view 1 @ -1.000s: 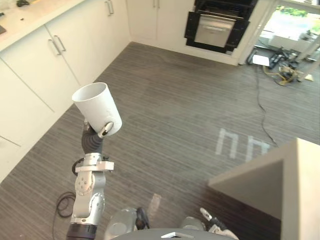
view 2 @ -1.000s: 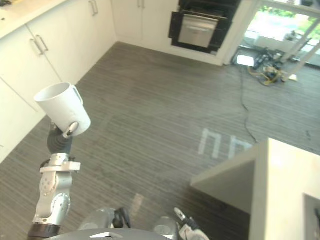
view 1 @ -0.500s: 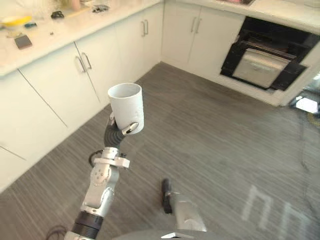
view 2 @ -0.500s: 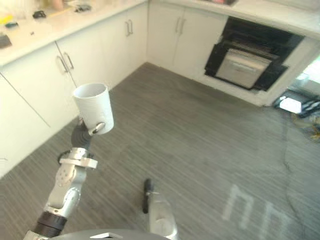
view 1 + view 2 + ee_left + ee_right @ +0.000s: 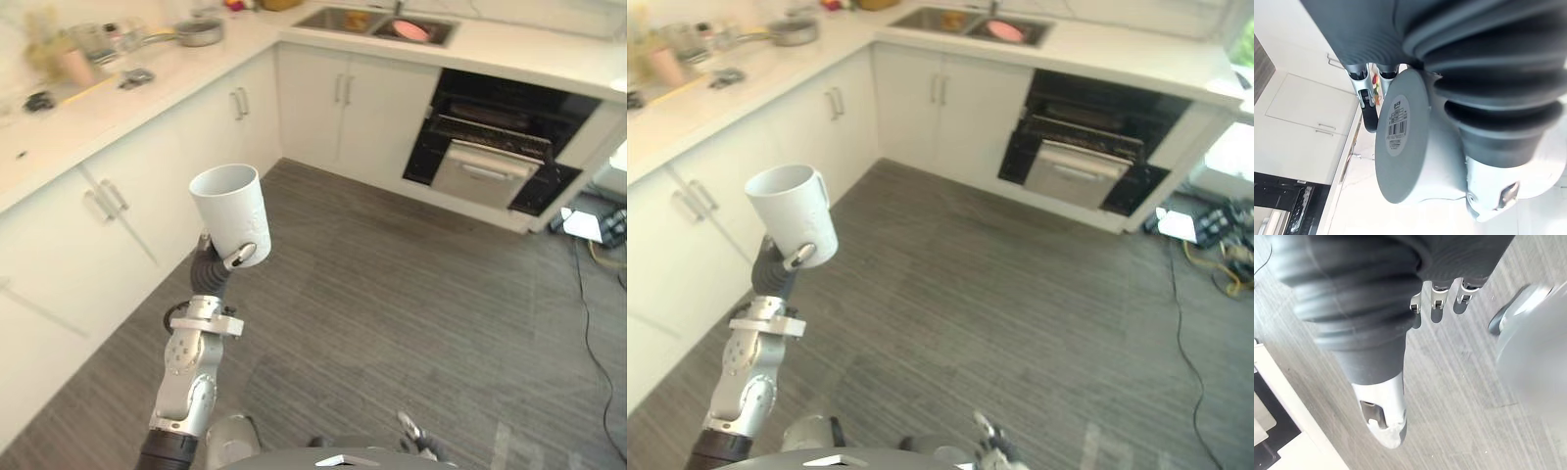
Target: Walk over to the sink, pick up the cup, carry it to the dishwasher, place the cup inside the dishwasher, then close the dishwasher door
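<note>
Cup sits upright in your left hand, fingers curled round it, raised beside white cabinets. Grey floor lies between it and the open dishwasher near the sink. Left wrist view adds its labelled base. Your right hand hangs, fingers relaxed.

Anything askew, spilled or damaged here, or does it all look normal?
Nothing stands out. The white cup sits nearly upright, mouth up, in the left hand, with no spill on the floor. The only thing open is the dark appliance under the counter, its silver door tilted outward, which fits the task.
</note>
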